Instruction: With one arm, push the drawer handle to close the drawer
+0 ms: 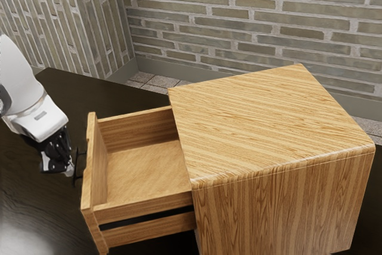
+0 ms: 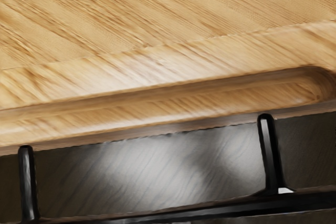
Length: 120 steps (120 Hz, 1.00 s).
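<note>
One wooden drawer [image 1: 143, 171] stands open, drawn well out of the cabinet [image 1: 274, 123] toward the exterior view's left. Its floor and the inner faces of its walls show the same warm, striped grain as the rest. The back part of the drawer runs in under the cabinet top, and how far it goes in there is hidden. Along its near side, a long dark gap [image 1: 146, 219] lies between the upper board and a lower rail.

The black handle [image 1: 76, 165] is on the outer face of the drawer front, at the end away from the cabinet. In the wrist view two dark posts [image 2: 28, 182] reach from the front to the handle's long bar, and a long groove [image 2: 210, 98] with a rounded end is cut into the wood near them.

My gripper [image 1: 69, 170] is low outside the drawer, tilted, right by the handle; I cannot tell whether they touch. Nor can I tell whether the jaws are open or closed. The white arm [image 1: 21, 82] comes in from the exterior view's left. The cabinet stands on a dark table [image 1: 89, 91], with a brick wall [image 1: 239, 22] behind and pale floor tiles [image 1: 158, 80] between table and wall
</note>
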{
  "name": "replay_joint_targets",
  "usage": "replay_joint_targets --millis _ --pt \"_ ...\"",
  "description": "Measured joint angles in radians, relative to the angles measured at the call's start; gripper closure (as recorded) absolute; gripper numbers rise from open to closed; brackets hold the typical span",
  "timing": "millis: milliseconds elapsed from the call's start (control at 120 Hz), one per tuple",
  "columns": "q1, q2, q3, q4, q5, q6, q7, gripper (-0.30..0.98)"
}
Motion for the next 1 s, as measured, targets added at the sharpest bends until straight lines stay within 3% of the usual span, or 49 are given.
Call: replay_joint_targets --millis 292,617,1000 --pt "0.004 0.021 -0.042 0.017 -0.048 0.022 0.004 0.78" --pt "0.005 0.048 -0.054 0.051 -0.055 0.047 0.000 0.78" --pt "-0.003 0.164 -0.102 0.098 -0.056 0.072 -0.020 0.79"
